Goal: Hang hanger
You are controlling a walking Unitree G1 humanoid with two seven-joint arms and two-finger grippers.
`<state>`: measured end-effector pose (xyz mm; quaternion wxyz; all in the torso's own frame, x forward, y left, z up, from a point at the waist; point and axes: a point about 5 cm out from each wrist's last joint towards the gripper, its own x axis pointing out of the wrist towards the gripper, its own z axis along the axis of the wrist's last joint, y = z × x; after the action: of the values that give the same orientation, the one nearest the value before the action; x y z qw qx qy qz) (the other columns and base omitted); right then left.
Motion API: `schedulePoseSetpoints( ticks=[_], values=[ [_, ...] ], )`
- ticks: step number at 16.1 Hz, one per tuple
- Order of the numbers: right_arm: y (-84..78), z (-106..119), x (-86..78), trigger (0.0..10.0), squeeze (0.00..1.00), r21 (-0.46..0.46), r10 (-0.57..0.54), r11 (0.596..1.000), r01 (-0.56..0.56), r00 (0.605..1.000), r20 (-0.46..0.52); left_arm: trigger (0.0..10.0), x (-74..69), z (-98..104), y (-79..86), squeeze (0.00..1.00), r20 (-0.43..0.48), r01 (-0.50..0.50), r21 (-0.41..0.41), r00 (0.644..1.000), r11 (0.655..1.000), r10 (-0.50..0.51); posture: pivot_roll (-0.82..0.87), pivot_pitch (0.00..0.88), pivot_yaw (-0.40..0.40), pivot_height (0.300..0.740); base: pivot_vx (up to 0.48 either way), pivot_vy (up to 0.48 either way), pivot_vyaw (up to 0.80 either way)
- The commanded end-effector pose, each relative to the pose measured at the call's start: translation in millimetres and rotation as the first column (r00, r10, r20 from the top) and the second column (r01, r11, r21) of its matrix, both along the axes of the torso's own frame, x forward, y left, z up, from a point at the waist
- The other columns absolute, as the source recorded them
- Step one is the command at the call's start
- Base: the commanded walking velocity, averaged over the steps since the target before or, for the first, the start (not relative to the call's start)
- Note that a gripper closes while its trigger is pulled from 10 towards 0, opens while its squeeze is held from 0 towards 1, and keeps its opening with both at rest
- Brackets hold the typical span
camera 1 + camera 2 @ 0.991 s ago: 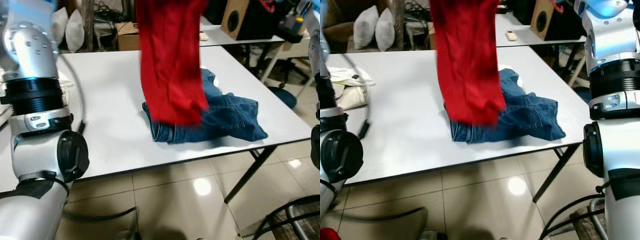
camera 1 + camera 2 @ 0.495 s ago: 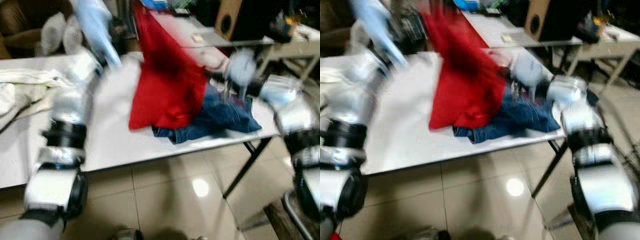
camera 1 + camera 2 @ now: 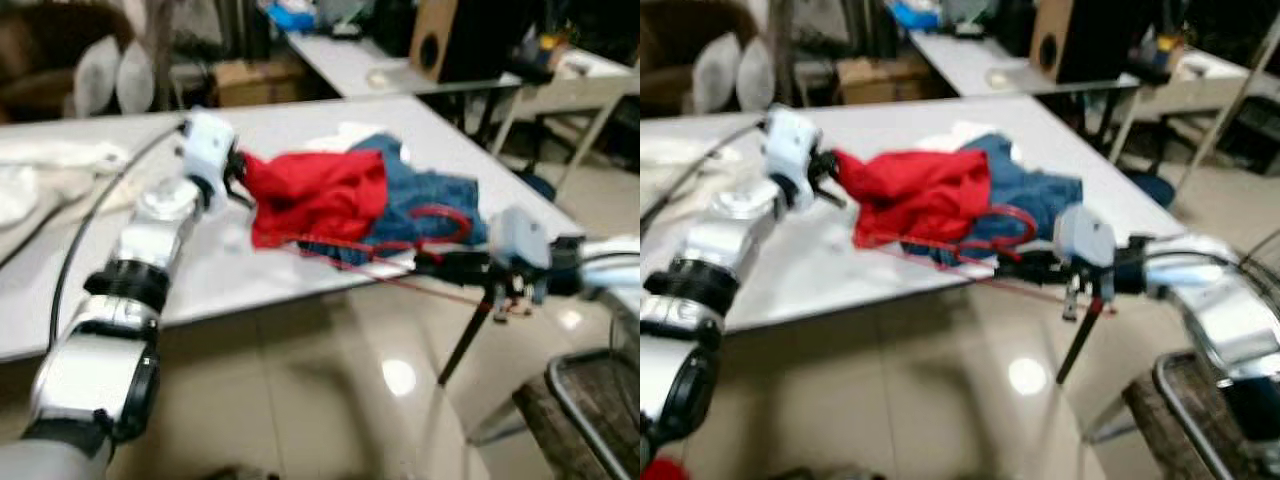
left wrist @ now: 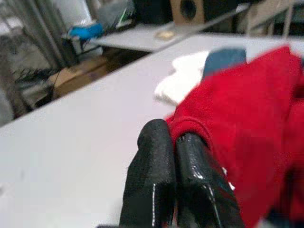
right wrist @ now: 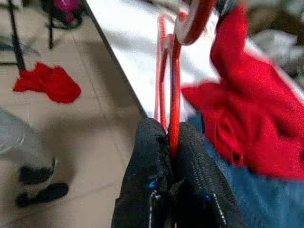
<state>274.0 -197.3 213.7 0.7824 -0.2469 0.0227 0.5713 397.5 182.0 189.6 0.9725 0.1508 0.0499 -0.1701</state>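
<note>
White table (image 3: 300, 130), tiled floor below. Left end effector (image 4: 176, 142) pinches red garment (image 3: 320, 195) over jeans (image 3: 425, 200). Right end effector (image 5: 172, 142) clamps red hanger (image 5: 172, 80) at table edge. Garment not on hanger, hanging not yet done; no rail visible.

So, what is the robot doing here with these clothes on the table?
The robot is working with both arms over a white table. Its left gripper is shut on an edge of a red cloth garment, which lies bunched on a pair of blue denim jeans. Its right gripper is shut on a thin red hanger, held at the table's near edge. The hanger is not yet hung anywhere.
</note>
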Motion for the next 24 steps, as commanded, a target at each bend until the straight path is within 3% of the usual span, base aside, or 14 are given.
schedulePoseSetpoints(
  ticks=[1, 3, 7, 10, 11, 12, 13, 14, 15, 16, 17, 20, 23, 24],
  values=[
    [-8.4, 11, -9.3, 10.0, 0.0, 0.06, -0.059, 0.996, 0.058, 0.998, 0.01, 10.0, -8.2, -29, 8.1, 1.0, -0.123, 0.036, 0.036, 0.992, 0.999, -0.032, -0.19, 0.0, 0.063, 0.74, 0.0, 0.0, 0.0],
    [-12.6, 23, -22.0, 10.0, 0.0, 0.135, -0.139, 0.981, 0.137, 0.99, 0.002, 10.0, -19.5, -51, 13.8, 1.0, -0.22, 0.138, 0.085, 0.969, 0.987, -0.116, -0.19, 0.0, 0.069, 0.74, 0.0, 0.0, 0.0],
    [-15.8, 20, -22.9, 10.0, 0.0, 0.27, -0.337, 0.901, 0.339, 0.94, -0.056, 10.0, -35.4, -59, 45.9, 1.0, -0.339, 0.322, 0.356, 0.919, 0.877, -0.199, -0.19, 0.0, 0.067, 0.74, 0.0, 0.0, 0.0],
    [-9.2, 8, -19.2, 10.0, 0.0, 0.383, -0.456, 0.795, 0.47, 0.88, -0.133, 10.0, -38.6, -47, 61.8, 1.0, -0.267, 0.348, 0.551, 0.935, 0.758, -0.235, -0.18, 0.0, 0.072, 0.74, 0.0, 0.0, 0.0],
    [-4.6, 5, -19.6, 10.0, 0.0, 0.424, -0.466, 0.764, 0.486, 0.87, -0.159, 10.0, -36.4, -37, 62.8, 1.0, -0.159, 0.291, 0.687, 0.954, 0.666, -0.254, -0.18, 0.0, 0.077, 0.74, 0.0, 0.0, 0.0],
    [0.2, 0, -21.0, 10.0, 0.0, 0.452, -0.482, 0.732, 0.51, 0.856, -0.184, 10.0, -35.4, -29, 63.5, 1.0, -0.069, 0.23, 0.696, 0.965, 0.681, -0.255, -0.19, 0.0, 0.094, 0.74, 0.0, 0.0, 0.0],
    [2.9, -2, -21.7, 10.0, 0.0, 0.469, -0.492, 0.711, 0.523, 0.847, -0.2, 10.0, -35.6, -26, 63.9, 1.0, -0.033, 0.205, 0.618, 0.971, 0.759, -0.236, -0.18, 0.0, 0.097, 0.74, 0.0, 0.0, 0.0],
    [7.1, -7, -22.1, 10.0, 0.0, 0.497, -0.523, 0.66, 0.563, 0.82, -0.234, 10.0, -36.1, -23, 63.5, 1.0, 0.043, 0.141, 0.395, 0.984, 0.908, -0.172, -0.17, 0.0, 0.087, 0.74, 0.0, 0.0, 0.0],
    [11.3, -17, -20.5, 10.0, 0.0, 0.525, -0.571, 0.574, 0.628, 0.767, -0.293, 10.0, -39.4, -27, 56.9, 1.0, 0.061, 0.097, 0.072, 0.993, 0.993, -0.102, -0.14, 0.0, 0.069, 0.74, 0.0, 0.0, 0.0],
    [14.4, -23, -17.7, 10.0, 0.0, 0.528, -0.6, 0.524, 0.669, 0.729, -0.329, 10.0, -43.7, -30, 47.7, 0.4, 0.068, 0.092, -0.056, 0.994, 0.994, -0.088, -0.14, 0.0, 0.067, 0.74, 0.0, 0.0, 0.0],
    [21.4, -30, -16.0, 10.0, 0.0, 0.506, -0.618, 0.516, 0.691, 0.71, -0.339, 10.0, -51.5, -31, 33.4, 0.0, 0.096, 0.112, -0.142, 0.99, 0.983, -0.099, -0.15, 0.0, 0.071, 0.74, 0.0, 0.0, 0.0],
    [30.3, -45, -16.0, 10.0, 0.0, 0.44, -0.689, 0.462, 0.77, 0.624, -0.369, 10.0, -68.0, -32, -0.5, 0.0, 0.127, 0.043, -0.346, 0.992, 0.937, 0.001, -0.16, 0.0, 0.084, 0.74, 0.0, 0.0, 0.0],
    [27.8, -56, -26.7, 10.0, 0.0, 0.416, -0.764, 0.291, 0.861, 0.471, -0.441, 10.0, -78.6, -34, -21.7, 0.0, 0.113, 0.051, -0.393, 0.994, 0.918, -0.006, -0.2, 0.0, 0.089, 0.74, 0.0, 0.394, 0.0],
    [26.5, -61, -29.1, 10.0, 0.0, 0.418, -0.776, 0.269, 0.868, 0.452, -0.439, 10.0, -82.0, -37, -23.5, 0.0, 0.101, 0.053, -0.361, 0.995, 0.931, -0.018, -0.19, 0.0, 0.074, 0.74, 0.0, 0.349, 0.0]
  ],
)
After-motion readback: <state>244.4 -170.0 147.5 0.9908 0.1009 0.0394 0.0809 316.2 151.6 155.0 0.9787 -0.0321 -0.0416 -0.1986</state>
